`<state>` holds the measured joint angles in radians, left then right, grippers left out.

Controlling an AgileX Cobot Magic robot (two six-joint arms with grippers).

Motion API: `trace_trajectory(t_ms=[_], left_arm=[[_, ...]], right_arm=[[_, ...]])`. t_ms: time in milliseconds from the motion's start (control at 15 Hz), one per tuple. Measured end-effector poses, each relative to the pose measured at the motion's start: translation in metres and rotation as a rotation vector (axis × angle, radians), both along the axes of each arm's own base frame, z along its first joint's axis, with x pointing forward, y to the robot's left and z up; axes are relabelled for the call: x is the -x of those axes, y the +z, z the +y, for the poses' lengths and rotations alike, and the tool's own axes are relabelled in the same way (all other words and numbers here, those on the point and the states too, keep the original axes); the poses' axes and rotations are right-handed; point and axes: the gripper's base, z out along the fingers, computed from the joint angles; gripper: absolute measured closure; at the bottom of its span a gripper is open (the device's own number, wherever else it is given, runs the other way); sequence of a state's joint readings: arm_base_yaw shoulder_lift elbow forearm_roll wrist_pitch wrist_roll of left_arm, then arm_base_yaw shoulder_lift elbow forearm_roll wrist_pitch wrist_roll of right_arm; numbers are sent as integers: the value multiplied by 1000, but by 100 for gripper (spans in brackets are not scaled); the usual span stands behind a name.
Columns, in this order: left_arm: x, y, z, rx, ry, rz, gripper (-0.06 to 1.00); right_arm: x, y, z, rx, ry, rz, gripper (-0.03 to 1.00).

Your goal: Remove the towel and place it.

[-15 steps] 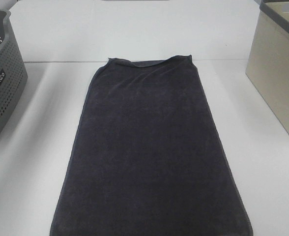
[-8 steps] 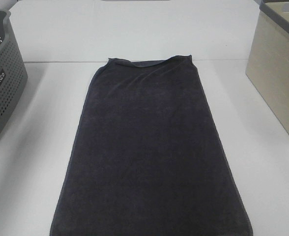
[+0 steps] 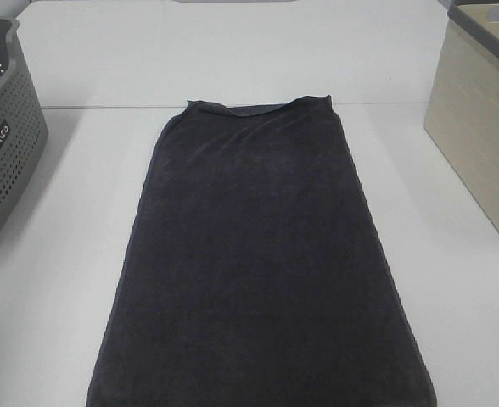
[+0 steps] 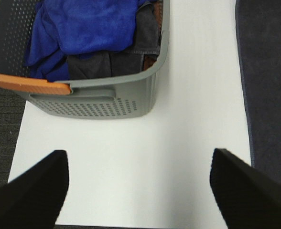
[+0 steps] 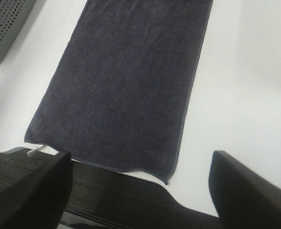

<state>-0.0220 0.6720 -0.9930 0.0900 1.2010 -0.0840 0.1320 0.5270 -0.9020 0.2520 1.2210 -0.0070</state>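
Both tools wide apart, towel (image 3: 262, 263) flat between grey basket (image 3: 3, 144) and beige bin (image 3: 479, 127), white table (image 3: 54, 297) bare alongside.

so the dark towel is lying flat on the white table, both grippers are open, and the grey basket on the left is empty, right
Not quite: the grey basket is not empty. The left wrist view shows a blue cloth and darker grey cloths inside it. The rest holds: the towel lies flat on the white table, and the left gripper and right gripper are both open.
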Motion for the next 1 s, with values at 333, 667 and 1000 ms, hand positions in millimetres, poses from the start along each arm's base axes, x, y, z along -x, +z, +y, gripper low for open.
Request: trace_trajectory(t_ms=[333,667,1000], left_arm=[[65,-62,1,-5,-7,-137,18],[100,-102,1,10,-16,-298,18],[97,-104,-2,2,-67,-308,18]], right_arm=[[49,-39,-15,73,-52,-133,20],[72,-82,-21,98,-62,-209,20],[57,-106,-21,158,-39,-237,20]])
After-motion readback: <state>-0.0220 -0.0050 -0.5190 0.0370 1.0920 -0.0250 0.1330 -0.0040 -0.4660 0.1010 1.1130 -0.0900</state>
